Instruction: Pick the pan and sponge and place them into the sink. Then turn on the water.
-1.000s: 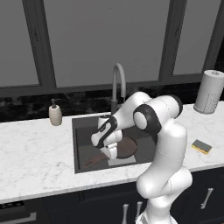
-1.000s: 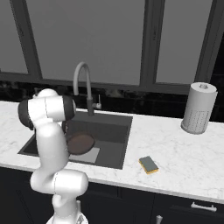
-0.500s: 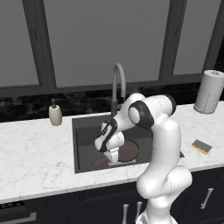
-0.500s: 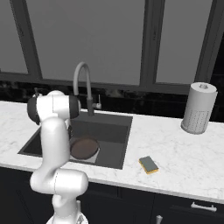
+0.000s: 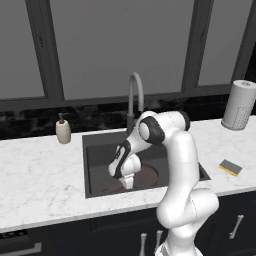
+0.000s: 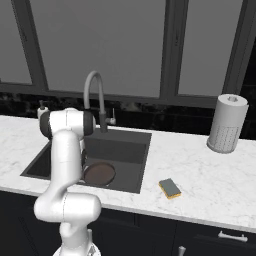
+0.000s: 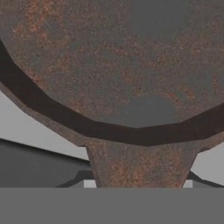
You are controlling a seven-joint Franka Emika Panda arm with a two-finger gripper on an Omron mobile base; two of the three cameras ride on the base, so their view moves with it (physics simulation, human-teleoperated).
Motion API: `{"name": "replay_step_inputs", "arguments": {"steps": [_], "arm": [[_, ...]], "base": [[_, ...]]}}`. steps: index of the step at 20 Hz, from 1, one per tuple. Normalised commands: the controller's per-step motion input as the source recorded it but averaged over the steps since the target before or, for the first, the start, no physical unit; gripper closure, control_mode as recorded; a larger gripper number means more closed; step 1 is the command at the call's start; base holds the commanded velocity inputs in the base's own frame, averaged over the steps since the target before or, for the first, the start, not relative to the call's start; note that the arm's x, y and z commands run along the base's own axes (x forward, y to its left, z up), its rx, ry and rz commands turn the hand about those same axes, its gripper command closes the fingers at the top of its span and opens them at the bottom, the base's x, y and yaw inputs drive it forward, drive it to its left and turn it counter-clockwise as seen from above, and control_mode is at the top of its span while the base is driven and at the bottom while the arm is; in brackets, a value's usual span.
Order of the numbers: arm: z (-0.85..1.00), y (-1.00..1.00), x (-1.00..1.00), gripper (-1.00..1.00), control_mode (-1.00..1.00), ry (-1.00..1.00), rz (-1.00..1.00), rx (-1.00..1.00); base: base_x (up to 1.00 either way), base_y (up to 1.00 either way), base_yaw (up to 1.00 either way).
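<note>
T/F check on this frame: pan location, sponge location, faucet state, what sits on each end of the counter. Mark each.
1. The pan lies inside the sink. True.
2. The sponge is in the basin with the pan. False: it lies on the counter, to the right of the sink.
3. Water is running from the faucet. False: no stream shows under its spout.
4. A paper towel roll stands upright on the counter, farther right than the sponge. True.
5. A soap dispenser stands on the counter left of the sink. True.
6. The gripper is raised high above the faucet. False: it is down in the basin, at the pan's handle.
</note>
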Motion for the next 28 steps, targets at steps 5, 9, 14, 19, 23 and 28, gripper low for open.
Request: {"name": "replay_step_inputs", "arguments": {"steps": [5, 9, 14, 19, 23, 28], "arm": [[-0.44, 0.0, 0.31, 1.0, -1.0, -0.01, -0.05, 0.02], [-0.21, 0.0, 0.19, 1.0, -1.0, 0.0, -0.04, 0.0], [0.0, 0.0, 0.0, -1.0, -1.0, 0.0, 0.0, 0.0], [0.19, 0.0, 0.0, -1.0, -1.0, 0.0, 0.0, 0.0], [0.77, -0.01, 0.0, -1.0, -1.0, 0.0, 0.01, 0.0], [1.0, 0.0, -0.04, -1.0, -1.0, 0.01, 0.0, -0.01]], "base": [[0.0, 0.0, 0.0], [0.0, 0.0, 0.0], [0.0, 0.0, 0.0], [0.0, 0.0, 0.0], [0.0, 0.0, 0.0], [0.0, 0.0, 0.0]]}}
